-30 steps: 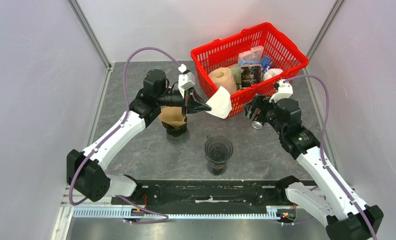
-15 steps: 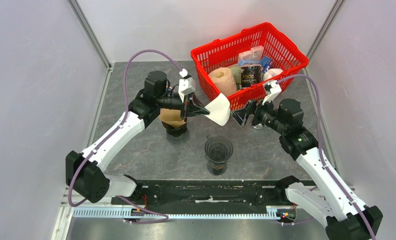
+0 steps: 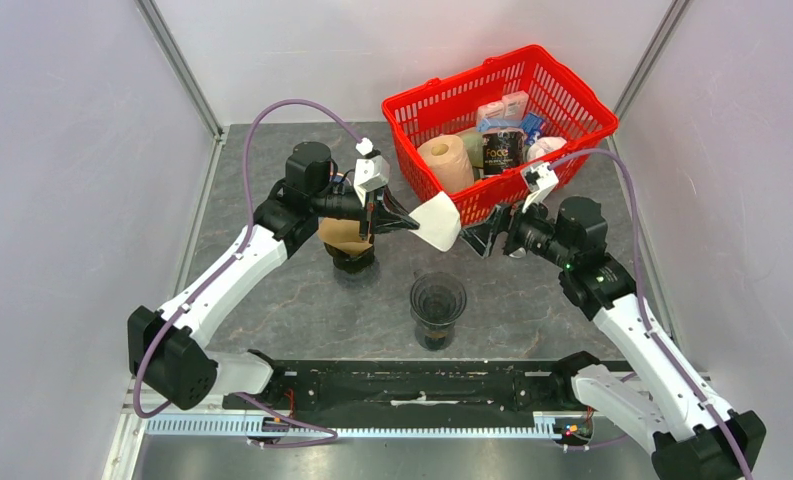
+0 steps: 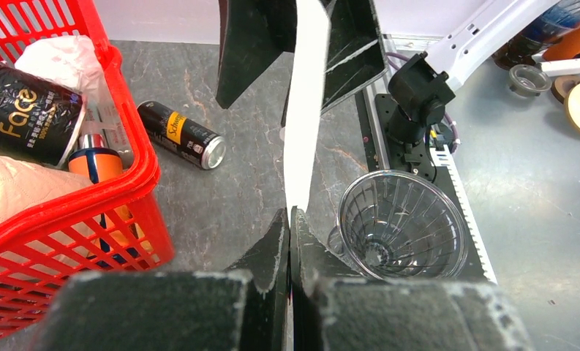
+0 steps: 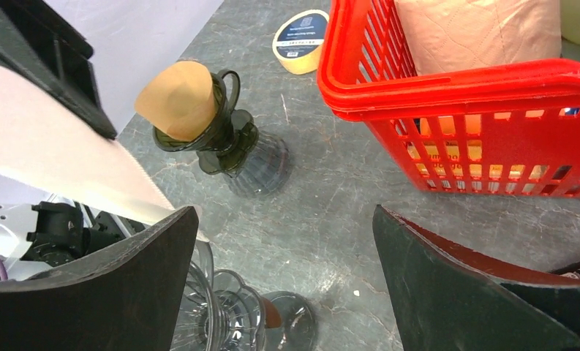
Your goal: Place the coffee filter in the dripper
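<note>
The coffee filter is a white paper cone held flat in the air, and my left gripper is shut on its edge. In the left wrist view the filter rises edge-on from the shut fingertips. The dripper is clear glass; it stands on the table below and slightly nearer than the filter, and shows in both wrist views. My right gripper hangs open just right of the filter. Its left finger sits close to the filter's edge.
A red basket of groceries stands at the back right, close behind both grippers. A second, dark dripper holding a brown filter stands under the left wrist. A black can lies by the basket, and a tape roll sits further back.
My right gripper has swung left from beside the basket up to the filter's right edge, still open. The left gripper and filter have barely shifted.
</note>
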You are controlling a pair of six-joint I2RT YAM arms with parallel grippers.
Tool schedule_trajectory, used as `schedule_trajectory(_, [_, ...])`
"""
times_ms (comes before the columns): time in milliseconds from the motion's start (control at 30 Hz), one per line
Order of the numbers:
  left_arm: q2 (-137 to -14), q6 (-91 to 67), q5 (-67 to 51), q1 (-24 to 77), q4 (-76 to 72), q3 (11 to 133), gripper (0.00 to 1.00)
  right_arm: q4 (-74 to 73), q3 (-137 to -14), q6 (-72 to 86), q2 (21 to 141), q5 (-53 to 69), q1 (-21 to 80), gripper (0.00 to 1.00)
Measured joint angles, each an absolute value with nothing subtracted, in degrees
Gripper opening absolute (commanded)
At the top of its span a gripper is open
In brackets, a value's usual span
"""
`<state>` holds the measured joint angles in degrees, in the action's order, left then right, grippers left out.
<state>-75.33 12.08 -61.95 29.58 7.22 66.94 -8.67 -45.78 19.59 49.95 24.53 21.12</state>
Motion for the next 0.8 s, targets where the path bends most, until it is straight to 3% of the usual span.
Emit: schedule_trajectory(800, [-75.40, 9.93, -62.35, 29.58, 4.12, 66.89, 0.02, -6.48, -45.76, 18.46, 47.33, 31.40, 21.15, 0.97])
